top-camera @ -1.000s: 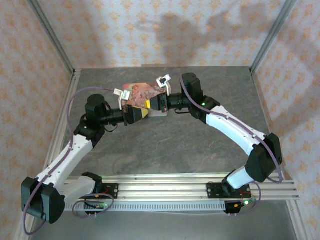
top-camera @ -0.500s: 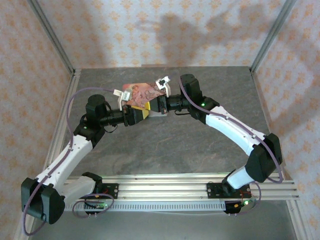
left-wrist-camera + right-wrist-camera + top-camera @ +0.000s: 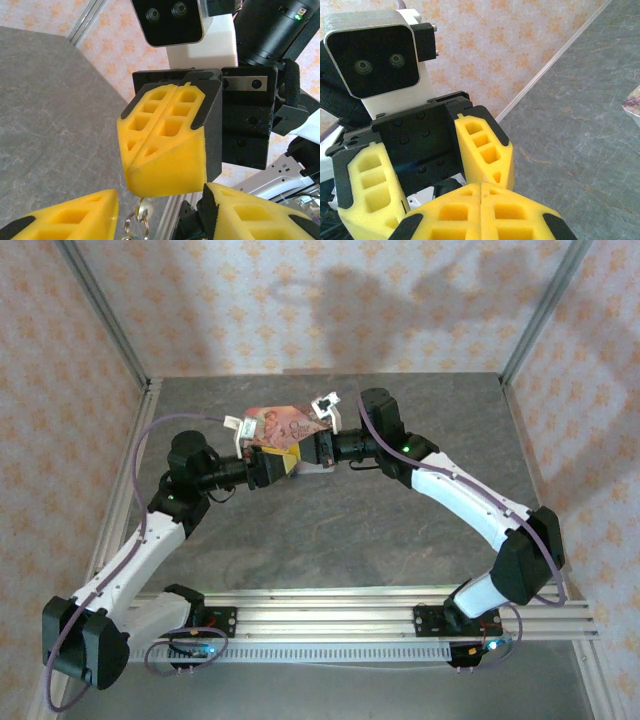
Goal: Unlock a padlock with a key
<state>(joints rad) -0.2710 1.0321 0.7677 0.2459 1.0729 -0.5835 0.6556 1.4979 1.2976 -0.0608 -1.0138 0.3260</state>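
**Arm pose.** In the top view, both arms reached forward and bent inward, so the two grippers met nose to nose above the middle of the counter. The left gripper pointed right and slightly away from the bases. The right gripper pointed left, toward it. Both wrists lay roughly level.

**Gripper state.** The left gripper was about half open. In the right wrist view its two yellow fingers stood well apart on either side of its black palm. The right gripper was closed, with its yellow pads pressed together along a single seam.

**Task item.** The key protruded from the seam at the tip of the right gripper's closed pads and was clamped there. It sat in the open gap between the left gripper's fingers and touched neither of them. Only a short, pale, rounded end was exposed. Its long axis appeared to continue the line of the right gripper, pointing toward the left gripper's palm. A thin metal ring hung from this end, partly cut off by the frame edge.

**Surroundings.** A pink picture-printed tin lay on the counter just behind the two grippers, partly covered by them from above. An aluminium rail ran along the near edge and carried the arm bases.
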